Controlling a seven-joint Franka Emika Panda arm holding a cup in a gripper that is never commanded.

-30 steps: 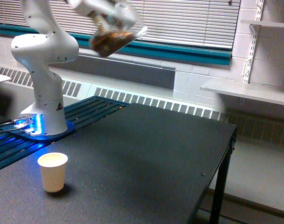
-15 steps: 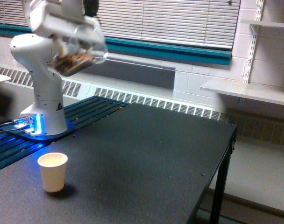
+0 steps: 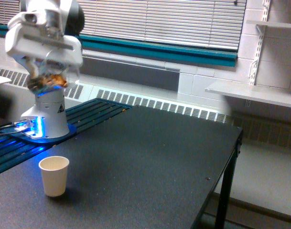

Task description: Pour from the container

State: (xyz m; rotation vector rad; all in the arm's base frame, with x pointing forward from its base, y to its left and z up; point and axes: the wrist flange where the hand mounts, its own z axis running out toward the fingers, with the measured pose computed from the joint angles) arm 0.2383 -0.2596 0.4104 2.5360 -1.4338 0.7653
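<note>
The container [image 3: 48, 78], a clear rounded jar with brown nut-like pieces inside, hangs high at the exterior view's left, in front of the arm's white base. My gripper [image 3: 45, 59] is shut on it from above; its fingers are mostly hidden by the white hand and the jar. The jar looks tilted, partly blurred. A cream paper cup [image 3: 54, 175] stands upright on the black table [image 3: 150, 162], well below the jar and slightly to its right, apart from it.
The arm's base [image 3: 45, 121] with blue light stands at the table's back left on a slatted blue surface [image 3: 92, 112]. The table's right edge and leg [image 3: 226, 191] drop off to the floor. A white shelf [image 3: 253, 93] lies beyond at right.
The gripper with the jar has swung from upper middle towards the exterior view's left and downward, now hanging in front of the arm's white base. The cup has not moved.
</note>
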